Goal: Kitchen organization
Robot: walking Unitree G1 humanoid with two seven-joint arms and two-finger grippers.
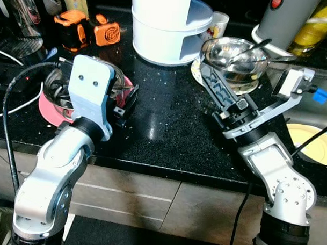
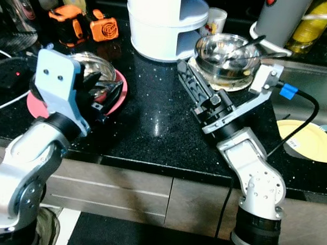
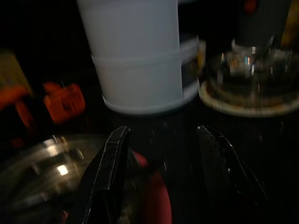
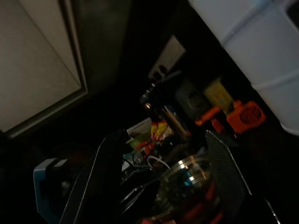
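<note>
Now I'm seeing the left gripper [image 3: 161,175] hovering with its jaws spread and holding nothing, just above the right edge of the pink plate [image 2: 117,88] carrying a steel bowl [image 2: 95,63]. Beyond those jaws is sitting the white container [image 1: 164,26]. My right gripper [image 1: 211,76] is hovering over the black table [image 1: 163,122], jaws spread too, tips reaching beside the steel bowl with a spoon [image 1: 235,55].
</note>
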